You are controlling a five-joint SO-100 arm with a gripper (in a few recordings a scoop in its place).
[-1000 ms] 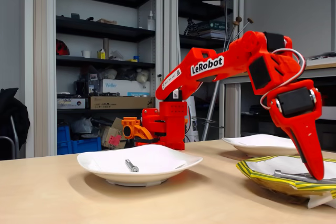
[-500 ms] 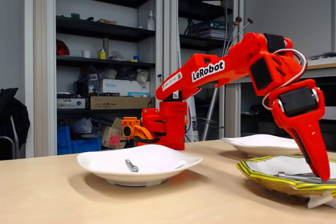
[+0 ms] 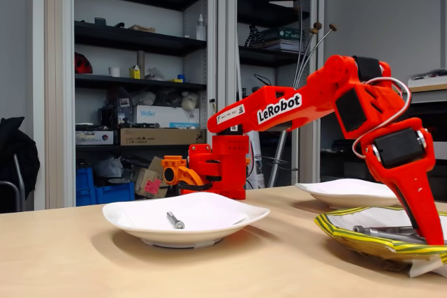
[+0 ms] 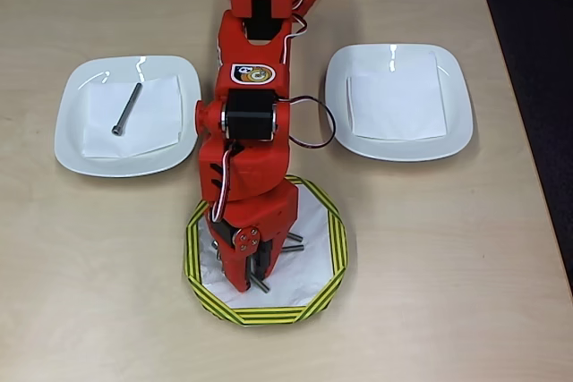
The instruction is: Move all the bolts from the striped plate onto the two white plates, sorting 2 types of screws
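Nearest in the overhead view lies the striped plate [image 4: 329, 221], its yellow rim barred with dark green, on the pale wooden surface [image 4: 448, 266]; the red gripper [image 4: 248, 276] reaches down into its white centre, among the bolts [image 4: 292, 242] there; several grey shafts poke out from under the red body on both sides, though how many lie beneath cannot be counted; whether the fingers are apart, together or clamped on a bolt cannot be told, since the gripper's own bulk hides the tips from above and the plate rim hides them in the fixed view; in the fixed view the gripper [image 3: 434, 236] slants down to the striped plate [image 3: 349, 234] at the right edge, with bolts [image 3: 380, 231] lying just beside its tip.

Farther back, one white plate [image 4: 72, 136] sits at the left of the overhead view, a white paper square in it; a single long bolt [image 4: 126, 110] lies at a slant on that paper; in the fixed view the same plate [image 3: 133, 220] stands nearest the camera with the bolt [image 3: 174, 220] in it.

The other white plate [image 4: 452, 87] sits at the right of the overhead view, holding a white paper square; in the fixed view it [image 3: 328, 189] lies behind the striped plate.

Beyond, the arm's red base [image 3: 222, 167] stands at the far edge of the surface; dark shelves [image 3: 133, 40] with boxes stand behind.
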